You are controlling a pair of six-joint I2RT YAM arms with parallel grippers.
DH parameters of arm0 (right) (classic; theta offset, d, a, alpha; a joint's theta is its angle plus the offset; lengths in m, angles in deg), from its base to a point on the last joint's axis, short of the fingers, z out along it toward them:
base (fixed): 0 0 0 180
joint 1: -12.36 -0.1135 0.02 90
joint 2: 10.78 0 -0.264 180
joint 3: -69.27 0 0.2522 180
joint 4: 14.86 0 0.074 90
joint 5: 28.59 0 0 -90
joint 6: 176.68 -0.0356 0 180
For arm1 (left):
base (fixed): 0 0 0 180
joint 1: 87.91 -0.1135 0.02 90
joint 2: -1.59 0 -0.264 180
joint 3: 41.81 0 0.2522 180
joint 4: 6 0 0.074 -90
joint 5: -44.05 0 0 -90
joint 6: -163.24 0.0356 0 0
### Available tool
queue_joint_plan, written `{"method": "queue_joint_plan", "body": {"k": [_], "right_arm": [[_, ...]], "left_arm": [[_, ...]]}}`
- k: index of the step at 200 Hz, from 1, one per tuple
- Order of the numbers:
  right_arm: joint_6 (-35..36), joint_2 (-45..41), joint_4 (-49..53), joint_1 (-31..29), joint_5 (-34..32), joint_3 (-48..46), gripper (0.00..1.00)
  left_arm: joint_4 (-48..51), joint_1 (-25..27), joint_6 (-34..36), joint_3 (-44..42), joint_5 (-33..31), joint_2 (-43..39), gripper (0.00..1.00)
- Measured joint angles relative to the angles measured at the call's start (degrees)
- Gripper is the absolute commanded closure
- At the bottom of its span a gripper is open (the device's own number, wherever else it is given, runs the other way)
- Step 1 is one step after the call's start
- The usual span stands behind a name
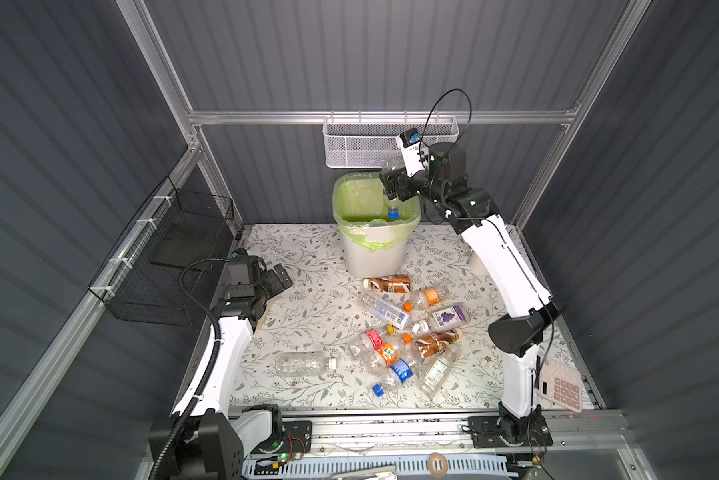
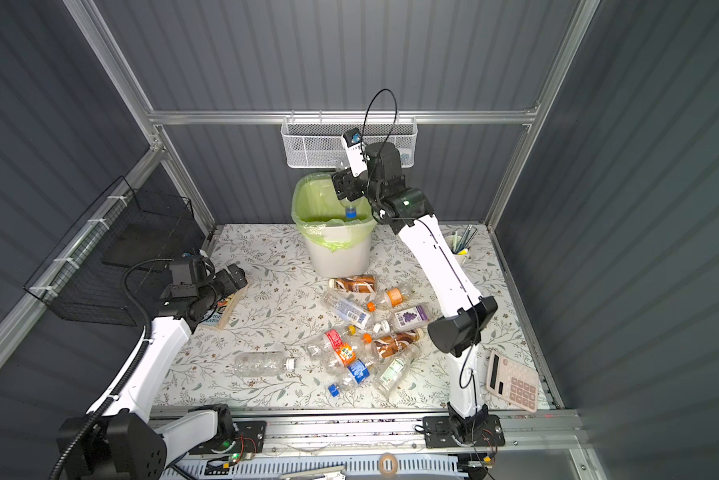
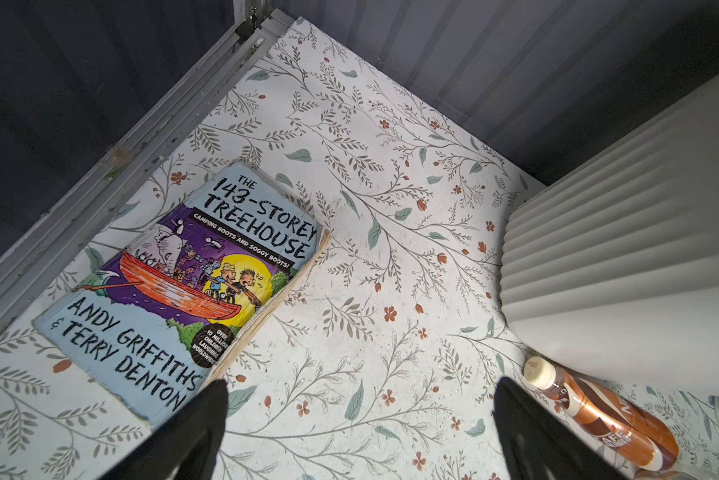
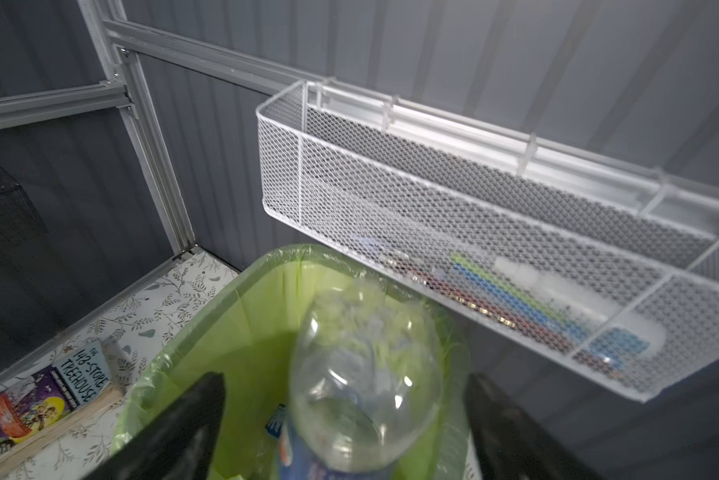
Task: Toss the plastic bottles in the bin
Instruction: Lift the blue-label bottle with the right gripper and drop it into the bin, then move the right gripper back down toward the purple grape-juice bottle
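The bin [image 1: 341,224], white with a light green liner, stands at the back of the table. My right gripper [image 1: 393,183] hangs open over its right rim. A clear plastic bottle [image 4: 366,365] with a blue label sits cap down in the bin's mouth between the fingers, touching neither and blurred; its blue cap [image 2: 350,213] shows below the rim. Several more plastic bottles [image 1: 407,332] lie in a heap in front of the bin, and one clear bottle with a white cap [image 1: 304,363] lies apart on the left. My left gripper [image 1: 281,280] is open and empty above the table.
A book [image 3: 183,282] lies under the left arm near the left edge. A white mesh basket [image 1: 358,145] hangs on the back rail just above the bin. A black wire basket [image 1: 171,257] hangs on the left wall. A calculator [image 1: 561,386] and a cup of pens [image 2: 459,245] sit at the right.
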Motion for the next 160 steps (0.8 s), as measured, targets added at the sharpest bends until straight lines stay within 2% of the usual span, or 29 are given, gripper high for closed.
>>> {"method": "queue_joint_plan", "body": {"k": [26,65,96,126,160], "right_arm": [[-0.81,-6.23,1.03,0.13,-2.23,-8.98,0.01],[-2.67,-24.98,-6.21,0.09,-6.67,-31.08,0.01],[-7.82,-37.55,-11.61,1.79,-10.4,-47.54,0.01],[-19.52,-48.06,-13.9,6.08,-11.58,-68.94,0.01],[-33.64,-57.75,-13.55,9.49,-11.65,-88.56,0.01]], "left_arm": [[0.09,0.0,0.24,0.0,-0.13,-0.57,0.0],[-0.04,0.0,0.22,-0.04,-0.13,-2.71,0.0],[-1.6,0.0,0.17,-1.66,-0.09,-5.09,0.0],[-1.68,0.0,0.2,-3.13,-0.07,-5.84,0.0],[-3.34,0.0,0.2,-3.45,0.39,-5.49,0.0]]}}
